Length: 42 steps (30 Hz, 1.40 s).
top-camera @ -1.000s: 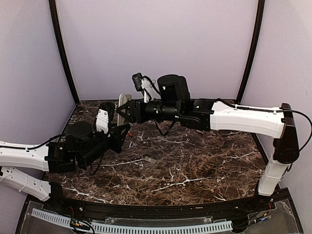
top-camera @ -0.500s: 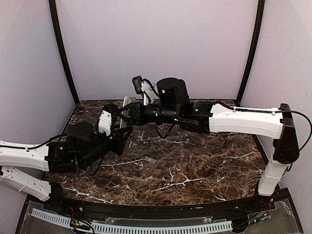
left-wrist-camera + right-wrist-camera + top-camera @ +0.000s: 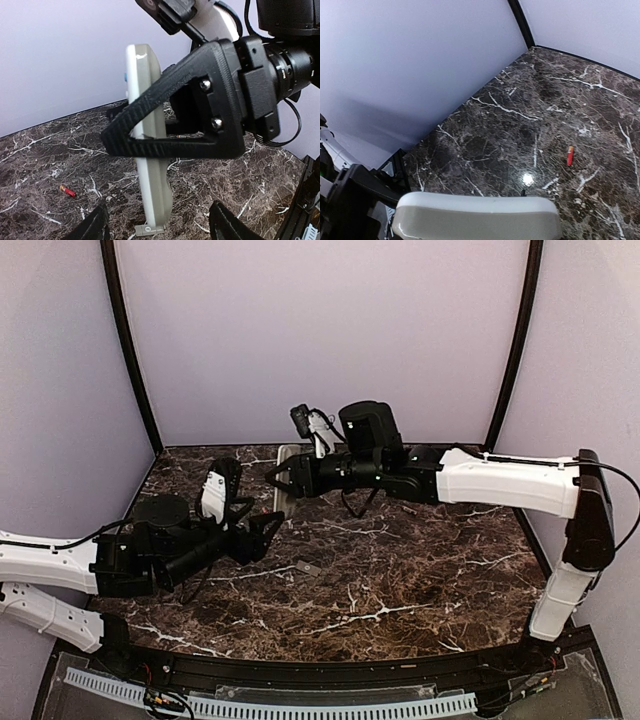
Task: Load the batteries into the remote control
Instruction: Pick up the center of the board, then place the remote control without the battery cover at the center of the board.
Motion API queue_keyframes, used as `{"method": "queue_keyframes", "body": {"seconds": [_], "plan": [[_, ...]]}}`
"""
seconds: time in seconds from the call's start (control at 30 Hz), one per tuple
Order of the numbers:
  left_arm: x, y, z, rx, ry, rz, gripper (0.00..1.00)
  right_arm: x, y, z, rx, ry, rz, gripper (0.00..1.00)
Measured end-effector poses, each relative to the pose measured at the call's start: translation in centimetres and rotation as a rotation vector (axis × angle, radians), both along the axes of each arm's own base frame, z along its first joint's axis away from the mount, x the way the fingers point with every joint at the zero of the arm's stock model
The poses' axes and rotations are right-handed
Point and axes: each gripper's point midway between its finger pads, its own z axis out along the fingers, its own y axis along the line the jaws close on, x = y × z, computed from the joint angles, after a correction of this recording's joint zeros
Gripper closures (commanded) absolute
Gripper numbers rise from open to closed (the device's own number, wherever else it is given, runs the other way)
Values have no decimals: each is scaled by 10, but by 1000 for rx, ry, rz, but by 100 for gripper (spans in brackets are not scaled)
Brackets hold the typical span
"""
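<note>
Filling the lower half of the top view, the dark marble table (image 3: 430,570) is lying under both arms. The right arm (image 3: 500,485) is reaching in from the right edge toward the upper centre, and the right gripper (image 3: 280,483) is clamping the remote control (image 3: 290,452), which is standing upright just left of centre. The left arm (image 3: 60,565) is coming in from the left edge; the left gripper (image 3: 262,535) is gaping wide and gripping nothing, its fingers (image 3: 95,227) showing at the bottom of the left wrist view on either side of the remote's lower end. A small grey cover piece (image 3: 308,567) is lying flat on the marble just below centre. The red battery (image 3: 67,191) is resting on the table at the lower left of the left wrist view, well apart from the remote
</note>
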Motion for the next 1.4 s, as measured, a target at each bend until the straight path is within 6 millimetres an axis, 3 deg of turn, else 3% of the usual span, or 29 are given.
{"method": "queue_keyframes", "body": {"seconds": [0.17,0.3,0.47,0.67,0.8,0.93,1.13,1.4], "plan": [[-4,7,9,-37,7,0,24,30,-43,-26,-133,26,-101,75],[-6,24,14,-67,14,29,23,42,-82,-61,-317,71,-180,72],[-2,50,6,-43,40,117,14,26,-128,-132,-613,192,-208,68],[10,80,-8,21,73,218,11,0,-175,-224,-942,347,-202,64],[19,94,-4,30,63,251,10,-10,-197,-263,-1101,403,-187,59],[34,101,-3,76,65,274,9,-15,-203,-267,-1143,418,-169,49],[74,111,-12,127,119,316,9,-12,-202,-268,-1167,407,-151,22],[99,106,-30,159,173,268,9,-5,-202,-263,-1194,365,-144,19]]}}
